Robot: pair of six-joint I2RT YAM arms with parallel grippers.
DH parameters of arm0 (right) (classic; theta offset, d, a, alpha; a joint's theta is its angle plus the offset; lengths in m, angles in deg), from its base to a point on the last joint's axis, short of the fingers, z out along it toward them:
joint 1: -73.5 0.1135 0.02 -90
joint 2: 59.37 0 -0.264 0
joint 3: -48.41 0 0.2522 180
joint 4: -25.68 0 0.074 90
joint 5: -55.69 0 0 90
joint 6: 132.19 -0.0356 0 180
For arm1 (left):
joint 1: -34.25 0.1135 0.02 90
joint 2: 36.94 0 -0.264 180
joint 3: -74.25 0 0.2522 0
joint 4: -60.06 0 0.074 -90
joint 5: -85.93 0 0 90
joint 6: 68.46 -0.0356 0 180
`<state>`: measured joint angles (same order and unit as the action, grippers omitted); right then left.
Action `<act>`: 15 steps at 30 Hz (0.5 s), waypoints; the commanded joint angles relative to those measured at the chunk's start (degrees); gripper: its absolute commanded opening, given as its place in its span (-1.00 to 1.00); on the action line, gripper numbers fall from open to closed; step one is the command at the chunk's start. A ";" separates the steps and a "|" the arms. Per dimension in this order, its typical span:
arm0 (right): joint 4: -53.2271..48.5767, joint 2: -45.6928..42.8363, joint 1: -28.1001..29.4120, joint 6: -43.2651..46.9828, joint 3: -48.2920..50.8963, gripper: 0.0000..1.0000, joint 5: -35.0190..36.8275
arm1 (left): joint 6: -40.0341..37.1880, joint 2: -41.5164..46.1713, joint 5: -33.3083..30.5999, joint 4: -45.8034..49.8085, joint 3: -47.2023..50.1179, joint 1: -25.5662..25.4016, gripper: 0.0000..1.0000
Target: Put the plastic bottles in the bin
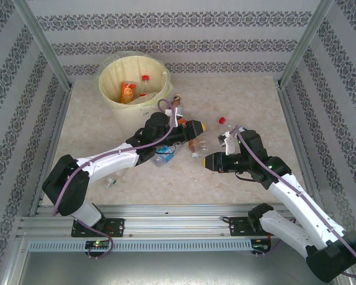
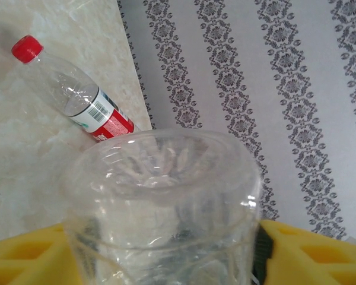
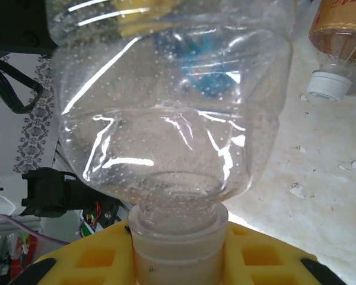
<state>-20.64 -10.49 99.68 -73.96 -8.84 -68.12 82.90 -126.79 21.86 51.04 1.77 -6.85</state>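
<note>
while you're looking down from the top camera, the bin [image 1: 114,80] is sitting at the far left of the tabletop [image 1: 89,127], and it's already holding an orange-label bottle [image 1: 128,92] and a red-capped bottle [image 1: 145,79]. the rest of the plastic bottles [image 1: 196,147] are lying loose in the middle, right where both arms are reaching, some of them close beside the bin.

your left gripper [image 2: 166,240] is squeezing a clear bottle [image 2: 166,178] across its body. its yellow fingers [image 2: 24,258] are pressing on both sides, so the jaws are standing a bottle's width apart, and the base is pointing toward the wrist camera. your right gripper [image 3: 178,246] is clamping tight on the neck of a misted bottle [image 3: 166,107], with the body sticking out ahead of it. honestly can't tell whether that's two bottles or one.

a red-label bottle [image 2: 83,98] with a red cap is lying flat on the tabletop past the left gripper, near the patterned wall [image 2: 255,77]. a blue-label bottle [image 1: 164,156] is lying just beside the left arm [image 1: 124,155], and a brownish bottle [image 3: 337,41] with a white cap is lying near the right gripper.
</note>
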 commanded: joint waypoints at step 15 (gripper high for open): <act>-0.23 -2.68 1.10 -1.76 -4.69 0.39 3.04 | -7.32 3.02 1.88 8.24 -5.69 2.14 0.15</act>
<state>-20.99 -11.54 100.03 -75.12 -10.72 -66.06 79.91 -126.85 22.95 54.97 -0.11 -6.22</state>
